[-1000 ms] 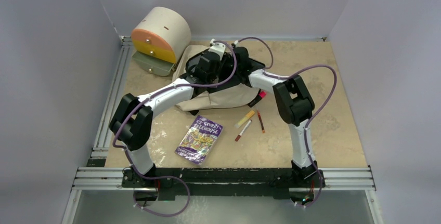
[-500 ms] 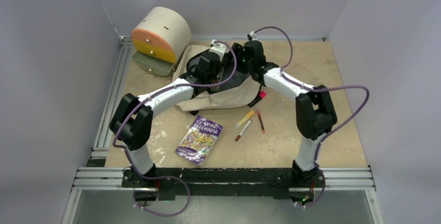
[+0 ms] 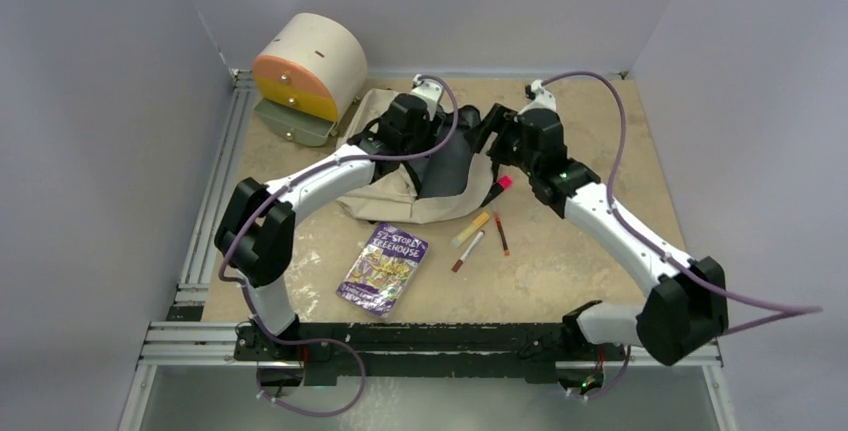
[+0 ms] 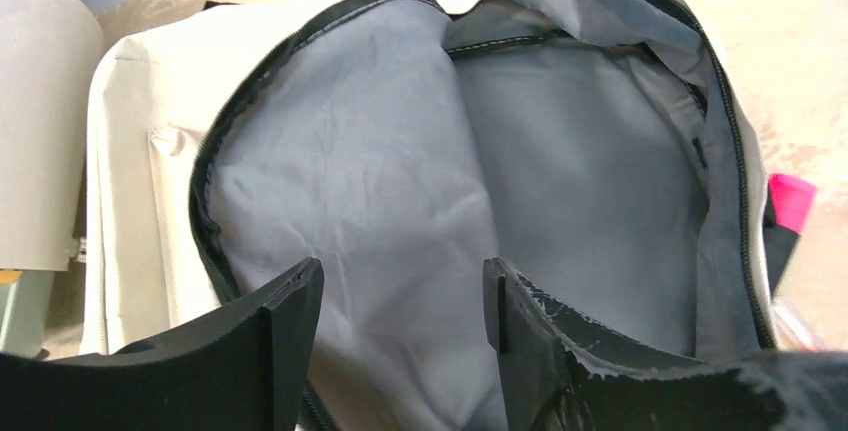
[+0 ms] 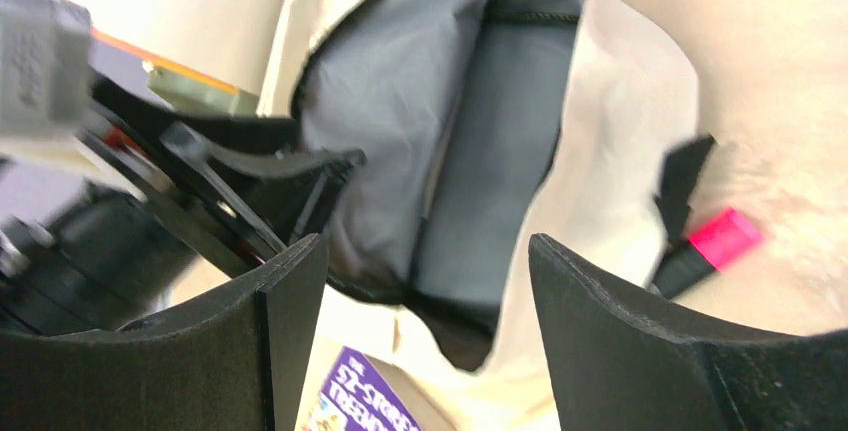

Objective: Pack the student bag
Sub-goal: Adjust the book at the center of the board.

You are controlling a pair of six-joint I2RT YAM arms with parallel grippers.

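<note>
The left gripper [image 4: 400, 286] stands with its two flat black fingers apart and nothing between them, hanging just over the mouth of the student bag [image 3: 395, 206]; only creased grey lining shows in the gap. The right gripper [image 5: 425, 251] is spread wider and is likewise empty, hovering beside the bag's right edge without touching it. A second ago the right arm reached across the bag with its elbow raised mid-table. Now it has swung back to the right with its elbow low by the near edge, and the bag's mouth gapes wider, baring more lining to the overhead camera. The bag lies at the far middle of the table [image 3: 610, 241], soft beige cloth slumped flat, a black zipper running round its opening. A pink highlighter [image 3: 504, 183] lies just beside its right flank, near a black strap. Nearer the arms lie three slim pens [image 3: 470, 229] and a glossy purple book [image 3: 384, 267]. A cream-and-orange drum-shaped drawer unit [image 3: 305, 66] stands at the far left, touching the bag's corner.
</note>
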